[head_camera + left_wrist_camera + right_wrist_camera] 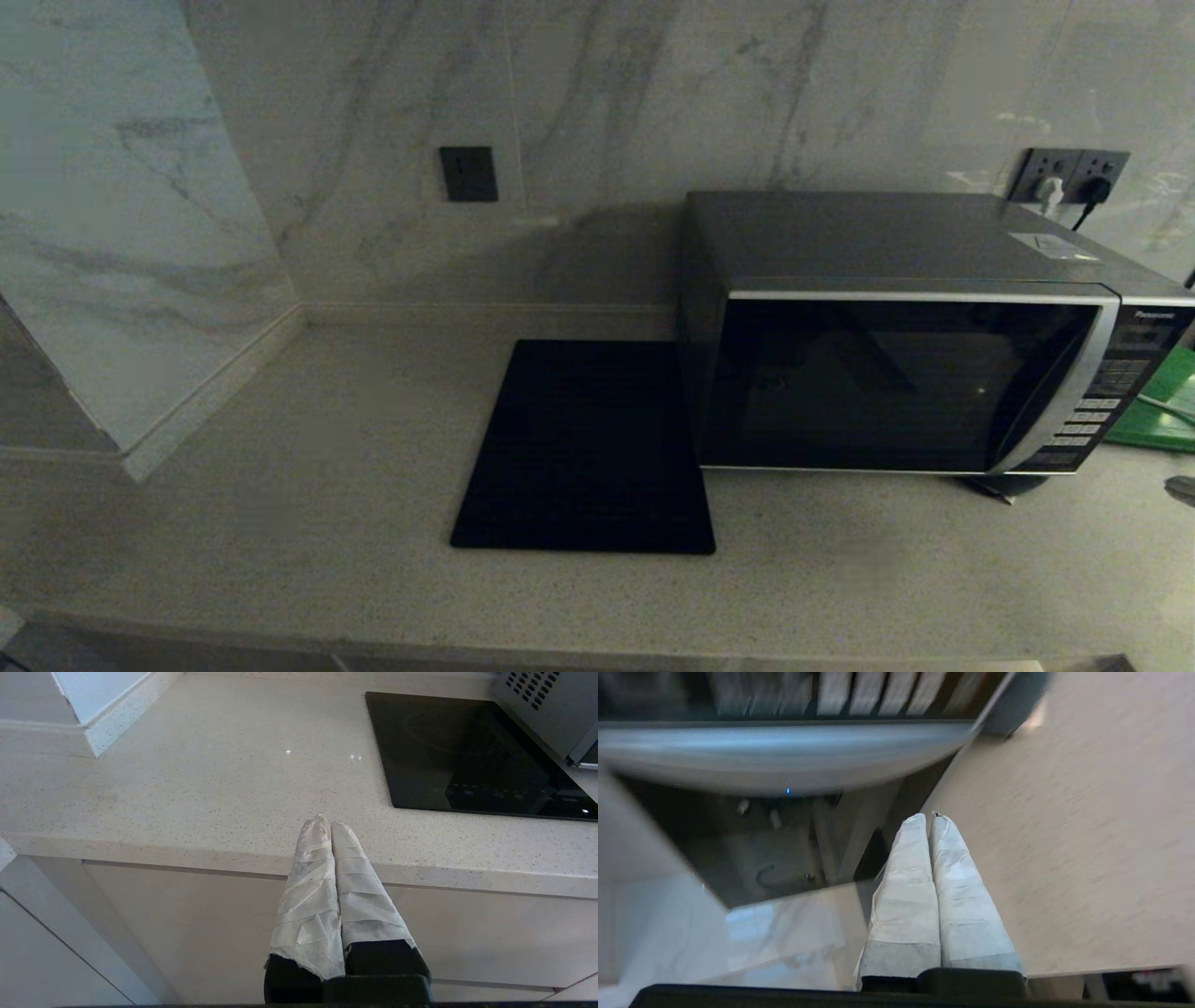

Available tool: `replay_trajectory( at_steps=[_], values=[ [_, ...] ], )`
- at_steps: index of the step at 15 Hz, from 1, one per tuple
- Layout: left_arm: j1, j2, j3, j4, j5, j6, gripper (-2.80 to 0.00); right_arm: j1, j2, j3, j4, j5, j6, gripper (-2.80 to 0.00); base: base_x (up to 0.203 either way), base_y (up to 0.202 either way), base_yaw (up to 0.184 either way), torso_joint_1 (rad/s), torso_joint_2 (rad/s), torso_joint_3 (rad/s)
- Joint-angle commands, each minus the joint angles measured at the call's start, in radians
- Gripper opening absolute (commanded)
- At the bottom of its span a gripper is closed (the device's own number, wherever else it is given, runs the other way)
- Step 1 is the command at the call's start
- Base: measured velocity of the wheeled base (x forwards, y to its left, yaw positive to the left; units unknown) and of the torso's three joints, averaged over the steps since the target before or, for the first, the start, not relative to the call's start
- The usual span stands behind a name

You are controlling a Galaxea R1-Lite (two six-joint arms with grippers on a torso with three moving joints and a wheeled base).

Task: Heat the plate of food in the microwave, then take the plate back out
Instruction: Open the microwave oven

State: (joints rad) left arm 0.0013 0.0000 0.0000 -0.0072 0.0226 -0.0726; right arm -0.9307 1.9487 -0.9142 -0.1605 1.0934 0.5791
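The microwave (896,373) stands at the right of the counter with its black glass door closed. The plate of food shows in no view. My left gripper (327,821) is shut and empty, its tape-wrapped fingers hanging over the counter's front edge, left of the black slab; the microwave's vented side (546,709) shows at the far corner. My right gripper (927,816) is also shut and empty, close before the microwave's curved silver trim (784,756) and dark glass, low over the counter. Neither arm shows clearly in the head view.
A flat black slab (588,448) lies on the speckled counter (280,485) against the microwave's left side. A green board (1162,406) lies to the microwave's right. A small grey tip (1182,489) pokes in at the right edge. Plugs sit in a wall socket (1074,177).
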Motion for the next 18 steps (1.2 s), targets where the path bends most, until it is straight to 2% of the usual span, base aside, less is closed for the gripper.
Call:
replay_trajectory(
  at_steps=[1,3,6,11,18],
  values=[
    [0.0,0.002,0.0,0.0,0.0,-0.001,-2.8,-0.035,0.108,-0.009,-0.146,0.008,0.002,-2.8,0.0,0.0,0.0,0.0,0.0,0.0],
    [0.0,0.0,0.0,0.0,0.0,-0.001,-2.8,-0.039,0.184,-0.006,-0.264,0.013,0.002,-2.8,0.0,0.0,0.0,0.0,0.0,0.0],
    [0.001,0.001,0.0,0.0,0.0,-0.001,-2.8,-0.019,0.293,-0.022,-0.36,0.035,0.001,-2.8,0.0,0.0,0.0,0.0,0.0,0.0],
    [0.0,0.0,0.0,0.0,0.0,-0.001,-2.8,0.052,0.331,-0.062,-0.37,0.08,-0.007,-2.8,0.0,0.0,0.0,0.0,0.0,0.0],
    [0.0,0.001,0.0,0.0,0.0,-0.001,-2.8,0.098,0.383,-0.128,-0.37,0.08,-0.007,-2.8,0.0,0.0,0.0,0.0,0.0,0.0]
  ],
)
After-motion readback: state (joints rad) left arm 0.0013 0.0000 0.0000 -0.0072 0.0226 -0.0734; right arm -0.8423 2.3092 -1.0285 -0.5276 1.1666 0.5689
